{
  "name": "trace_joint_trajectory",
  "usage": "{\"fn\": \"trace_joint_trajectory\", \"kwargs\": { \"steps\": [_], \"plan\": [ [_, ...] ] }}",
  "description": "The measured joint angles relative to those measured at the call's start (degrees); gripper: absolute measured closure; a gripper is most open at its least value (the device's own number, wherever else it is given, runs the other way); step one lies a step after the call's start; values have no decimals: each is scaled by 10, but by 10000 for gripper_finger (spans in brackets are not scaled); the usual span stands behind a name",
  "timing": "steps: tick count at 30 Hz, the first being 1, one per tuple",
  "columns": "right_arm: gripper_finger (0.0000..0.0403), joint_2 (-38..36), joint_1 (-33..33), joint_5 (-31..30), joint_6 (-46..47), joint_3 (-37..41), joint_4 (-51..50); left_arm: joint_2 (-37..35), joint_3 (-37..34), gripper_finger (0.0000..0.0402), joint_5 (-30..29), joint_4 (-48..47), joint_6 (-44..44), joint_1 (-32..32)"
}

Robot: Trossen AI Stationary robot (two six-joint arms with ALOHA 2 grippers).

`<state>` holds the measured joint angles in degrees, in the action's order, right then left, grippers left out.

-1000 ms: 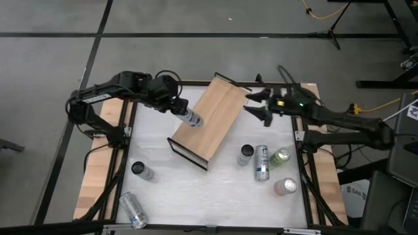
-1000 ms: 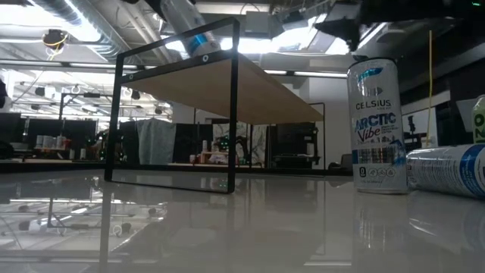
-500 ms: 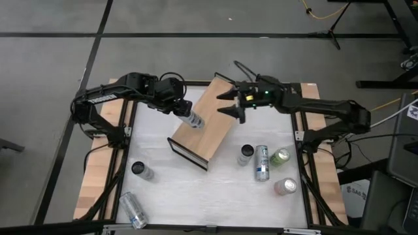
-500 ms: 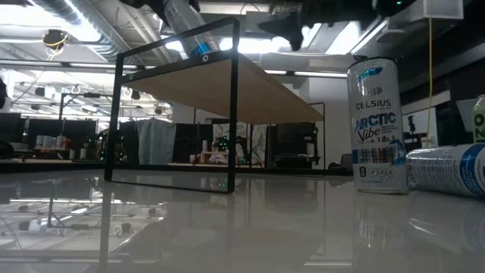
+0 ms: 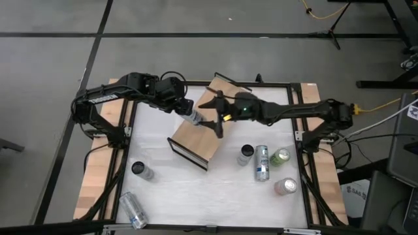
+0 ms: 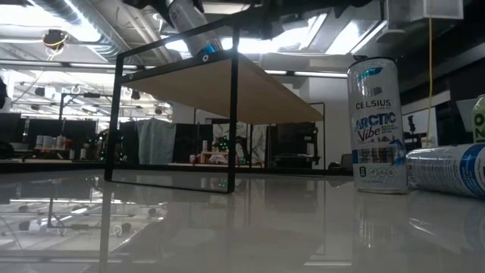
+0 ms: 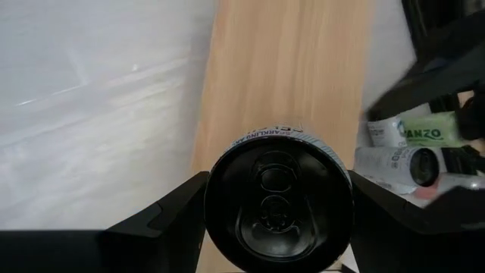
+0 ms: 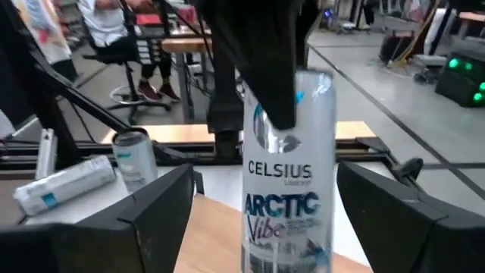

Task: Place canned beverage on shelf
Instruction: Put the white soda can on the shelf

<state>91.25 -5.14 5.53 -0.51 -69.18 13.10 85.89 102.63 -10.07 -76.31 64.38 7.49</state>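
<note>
A slim Celsius can (image 8: 292, 199) stands over the light-wood shelf (image 5: 208, 130) near its left long edge. It is tilted in the low view (image 6: 189, 23). I cannot tell whether its base touches the board. My left gripper (image 5: 185, 112) is shut on the can from above. My right gripper (image 5: 213, 121) reaches across the shelf from the right and is open. Its fingers (image 8: 163, 220) stand on either side of the can's lower body, and I see no contact. My left gripper pinches the can between its two fingers at the upper end, just below the top rim (image 7: 220, 199). The fingers come from above, slanting in from the table's left. The can hangs below them, a little tilted, top up.
An upright can (image 5: 245, 154), a lying can (image 5: 262, 163), a green can (image 5: 281, 156) and another can (image 5: 285, 187) sit right of the shelf. Two more cans (image 5: 140, 171) (image 5: 132, 209) are at the near left. People sit beyond the table (image 8: 144, 45).
My right gripper has swept from the table's far right toward the left, across the shelf, and now stands around the can, still open. My left gripper and the can have stayed over the shelf's left edge.
</note>
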Motion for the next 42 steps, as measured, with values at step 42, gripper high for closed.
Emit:
{"fn": "trace_joint_trajectory", "kwargs": {
  "steps": [42],
  "plan": [
    [110, 46, 3, -4, 78, -5, -112, 28, 0, 164, -13, 53, -3, -40]
  ]
}}
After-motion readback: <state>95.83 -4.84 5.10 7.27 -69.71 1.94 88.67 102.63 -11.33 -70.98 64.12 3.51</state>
